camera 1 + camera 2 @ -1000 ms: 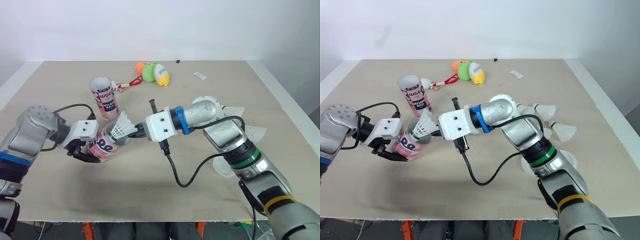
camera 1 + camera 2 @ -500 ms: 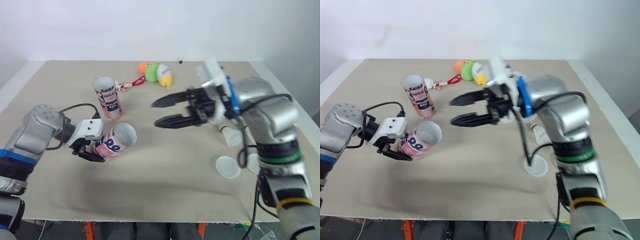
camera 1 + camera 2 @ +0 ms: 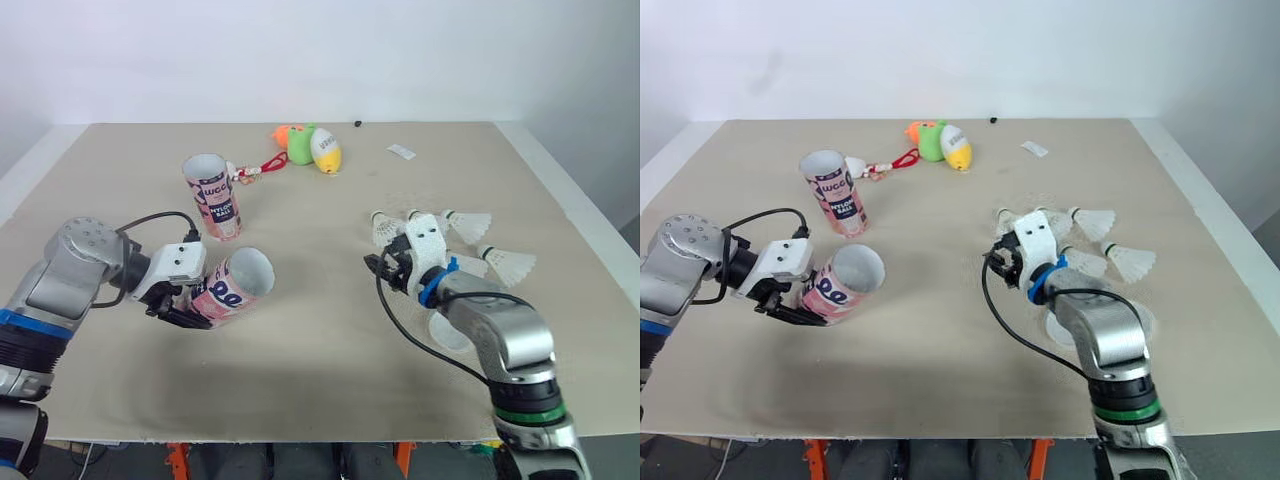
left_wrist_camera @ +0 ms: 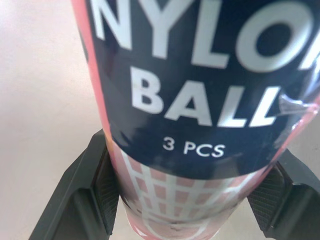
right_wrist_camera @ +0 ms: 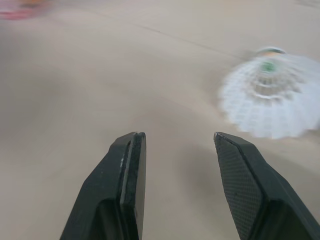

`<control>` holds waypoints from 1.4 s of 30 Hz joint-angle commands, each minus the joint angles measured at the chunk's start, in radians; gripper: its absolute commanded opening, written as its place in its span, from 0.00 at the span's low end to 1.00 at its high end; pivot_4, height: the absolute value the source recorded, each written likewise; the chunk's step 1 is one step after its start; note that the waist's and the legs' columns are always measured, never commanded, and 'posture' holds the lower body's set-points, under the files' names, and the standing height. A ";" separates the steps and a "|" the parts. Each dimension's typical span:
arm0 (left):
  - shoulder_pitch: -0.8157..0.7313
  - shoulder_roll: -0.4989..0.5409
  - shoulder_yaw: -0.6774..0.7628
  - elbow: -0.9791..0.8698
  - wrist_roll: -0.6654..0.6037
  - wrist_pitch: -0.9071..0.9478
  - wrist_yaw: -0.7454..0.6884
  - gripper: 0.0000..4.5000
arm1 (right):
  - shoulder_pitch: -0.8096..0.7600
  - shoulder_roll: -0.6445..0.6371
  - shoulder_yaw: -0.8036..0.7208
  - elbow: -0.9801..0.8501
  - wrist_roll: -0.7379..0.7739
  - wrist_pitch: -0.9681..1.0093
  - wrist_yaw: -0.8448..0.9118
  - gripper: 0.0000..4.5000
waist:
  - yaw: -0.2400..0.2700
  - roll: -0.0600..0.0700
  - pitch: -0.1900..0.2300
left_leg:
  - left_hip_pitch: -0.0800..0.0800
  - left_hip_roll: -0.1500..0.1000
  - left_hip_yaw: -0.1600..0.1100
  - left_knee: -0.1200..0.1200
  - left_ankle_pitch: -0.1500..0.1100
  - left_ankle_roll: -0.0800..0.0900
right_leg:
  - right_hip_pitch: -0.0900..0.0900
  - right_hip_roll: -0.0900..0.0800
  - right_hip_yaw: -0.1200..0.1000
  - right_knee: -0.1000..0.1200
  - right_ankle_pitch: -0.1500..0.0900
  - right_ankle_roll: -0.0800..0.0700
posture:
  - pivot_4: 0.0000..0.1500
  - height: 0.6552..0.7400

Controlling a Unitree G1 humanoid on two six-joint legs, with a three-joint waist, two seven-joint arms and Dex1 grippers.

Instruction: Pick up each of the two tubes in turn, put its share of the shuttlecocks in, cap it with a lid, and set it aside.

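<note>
- The held tube (image 3: pixel 228 288) lay tilted at the near left, uncapped, clenched in the left gripper (image 3: pixel 178 308); I could not tell what was inside.
- The second tube (image 3: pixel 212 195) stood open just beyond it.
- The shuttlecocks (image 3: pixel 468 226) lay loose at the right, so the task looked early.
- The right gripper (image 5: pixel 177 137) was spread and empty, with one shuttlecock just past its jaws.

Place: robot test lab | plain beige board counter (image 3: pixel 300 370) on orange stands (image 3: pixel 176 459) | bare white wall (image 3: pixel 300 60) at the counter's far edge, well beyond left tool (image 4: pixel 190 192) | staged mixed props: tube (image 3: pixel 232 286) in left tool, plush toys (image 3: pixel 310 146) far beyond right tool (image 5: pixel 177 145), nearer the wall
</note>
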 commanded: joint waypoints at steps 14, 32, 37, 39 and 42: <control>0.062 -0.007 -0.010 -0.061 -0.021 0.044 0.023 0.66 | -0.175 0.130 0.069 0.279 -0.155 -0.188 -0.117 0.53 | -0.002 0.000 0.000 | -0.001 -0.002 -0.001 0.000 0.000 0.000 | 0.000 -0.001 0.003 -0.001 0.000 0.003 | 1.00 0.91; 0.093 0.015 0.001 -0.103 -0.045 0.081 0.053 0.66 | -0.288 0.182 0.098 0.553 -0.288 -0.465 -0.144 0.01 | -0.005 0.000 0.000 | -0.001 -0.002 0.000 -0.001 0.000 0.000 | -0.001 0.000 0.003 -0.001 0.000 0.003 | 1.00 0.91; 0.096 0.012 -0.002 -0.107 -0.049 0.086 0.061 0.66 | -0.287 0.160 0.122 0.440 -0.256 -0.554 -0.001 0.01 | -0.007 0.000 0.000 | -0.001 -0.002 -0.001 -0.001 0.000 0.000 | 0.000 -0.001 0.003 -0.001 0.000 0.003 | 1.00 0.91; 0.097 0.011 -0.004 -0.107 -0.050 0.086 0.062 0.66 | -0.288 0.126 0.113 0.376 -0.224 -0.587 0.077 0.01 | -0.006 0.000 0.000 | -0.001 -0.002 0.000 -0.001 0.000 0.000 | -0.001 -0.001 0.003 -0.001 0.000 0.003 | 1.00 0.91; 0.094 0.010 -0.006 -0.104 -0.050 0.084 0.061 0.66 | -0.275 0.035 0.092 0.247 -0.134 -0.673 0.267 0.01 | -0.004 0.001 0.000 | -0.001 -0.002 -0.001 -0.001 0.000 0.000 | 0.000 -0.001 0.003 -0.001 0.000 0.004 | 1.00 0.91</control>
